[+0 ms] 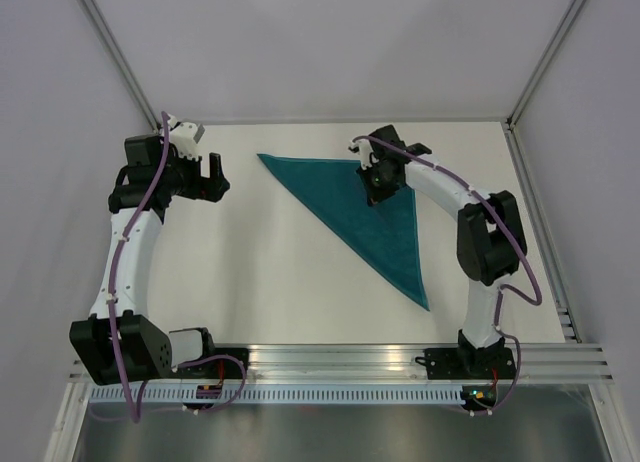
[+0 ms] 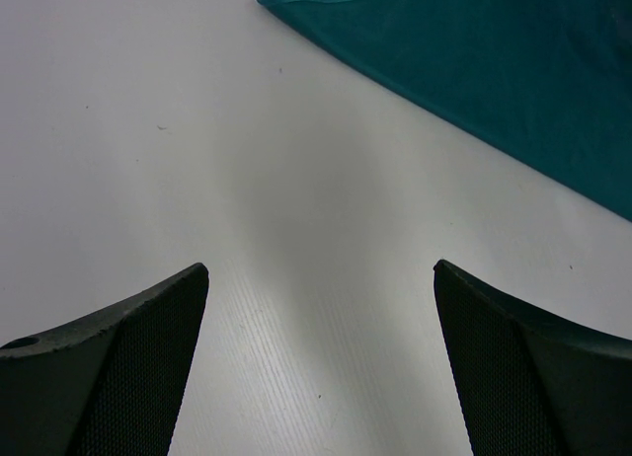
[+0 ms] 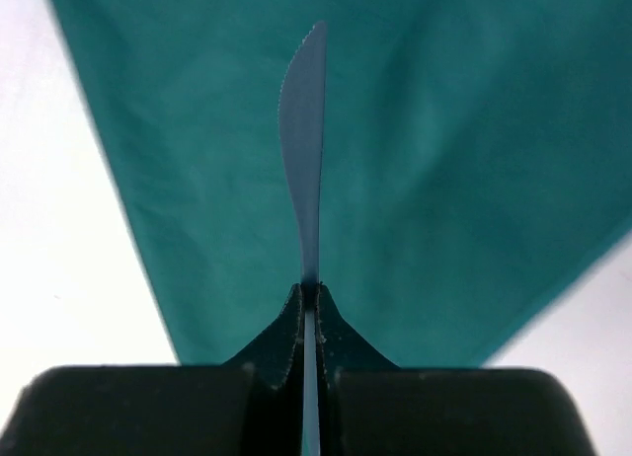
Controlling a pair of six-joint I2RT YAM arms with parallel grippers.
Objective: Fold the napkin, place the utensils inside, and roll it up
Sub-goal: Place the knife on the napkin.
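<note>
The napkin [image 1: 325, 182] lies folded in a triangle toward the far right corner of the bench [image 1: 260, 282], our right claw [image 3: 308, 296] is clenched on the knife [image 3: 304, 130] over it and the left claw [image 2: 321, 268] is released, so we judge the next move is laying the knife flat on the cloth.

The knife [image 3: 304, 150] hangs over the napkin [image 1: 375, 227], left gripper [image 1: 214, 174] to its left
</note>
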